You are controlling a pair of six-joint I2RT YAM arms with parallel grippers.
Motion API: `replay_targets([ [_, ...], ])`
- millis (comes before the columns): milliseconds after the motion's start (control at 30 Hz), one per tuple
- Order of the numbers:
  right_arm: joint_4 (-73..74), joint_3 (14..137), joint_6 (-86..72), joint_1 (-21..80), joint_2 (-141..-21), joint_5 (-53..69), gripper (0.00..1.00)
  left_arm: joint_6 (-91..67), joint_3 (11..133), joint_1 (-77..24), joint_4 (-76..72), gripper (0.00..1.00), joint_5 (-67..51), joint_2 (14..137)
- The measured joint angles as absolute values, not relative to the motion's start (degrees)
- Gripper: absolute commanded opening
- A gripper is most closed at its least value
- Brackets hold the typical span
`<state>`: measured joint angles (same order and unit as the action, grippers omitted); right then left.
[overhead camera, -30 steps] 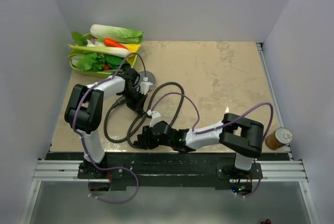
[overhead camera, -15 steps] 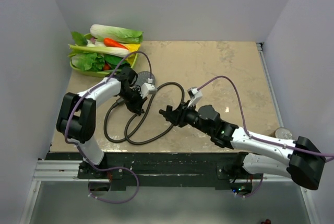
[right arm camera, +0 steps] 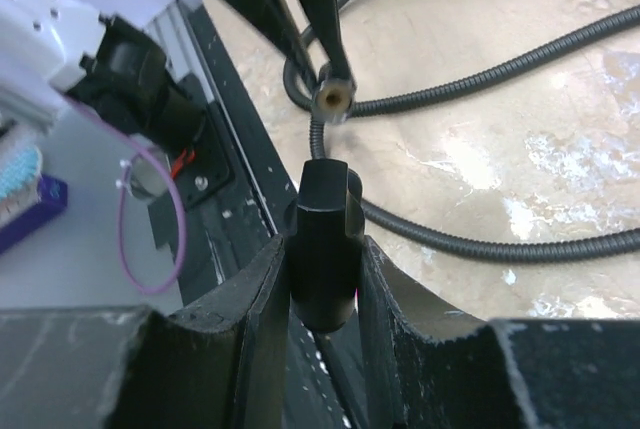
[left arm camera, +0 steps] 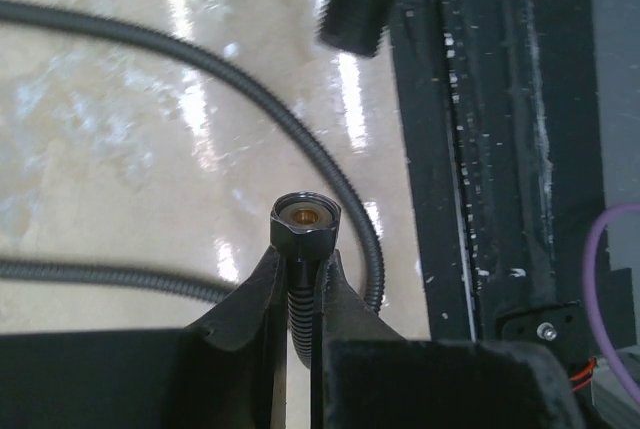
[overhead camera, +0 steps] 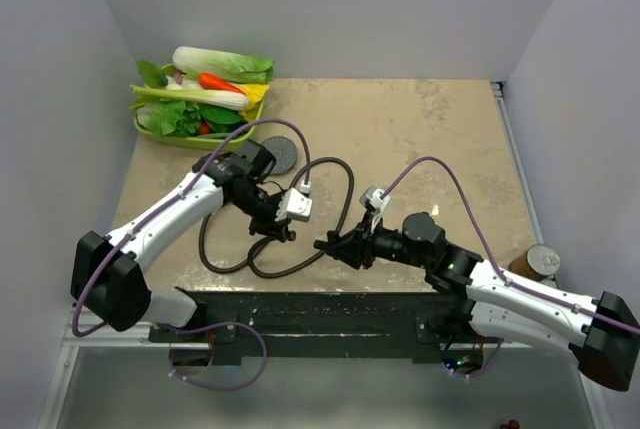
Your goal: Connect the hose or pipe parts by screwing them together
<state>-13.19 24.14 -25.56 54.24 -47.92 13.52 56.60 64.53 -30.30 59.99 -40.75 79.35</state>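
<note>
Marbled tabletop: near its front edge, the left tool is closed tight on the hose just under its end nut. This apparently aims the nut at the dark cylindrical fitting, clamped in the right tool. The two are not yet touching. The overhead and right wrist views show the shower head, lying farther back towards the left edge.
</note>
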Motion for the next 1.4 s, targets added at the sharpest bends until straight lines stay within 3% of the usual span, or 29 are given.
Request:
replay_targets([
  [167,-10.55,26.22,-17.69,54.24,-48.03,16.58,0.0,56.01,62.74,-36.58,60.93,0.0,-40.69,79.33],
  [400,-10.22,26.68,-12.69,54.26,-48.97,19.88,0.0,54.04,62.72,-37.58,60.93,0.0,-40.77,79.75],
  [1400,-22.09,24.08,-15.81,55.48,-56.99,20.51,0.0,48.38,64.4,-38.83,60.47,0.0,-42.92,82.72],
])
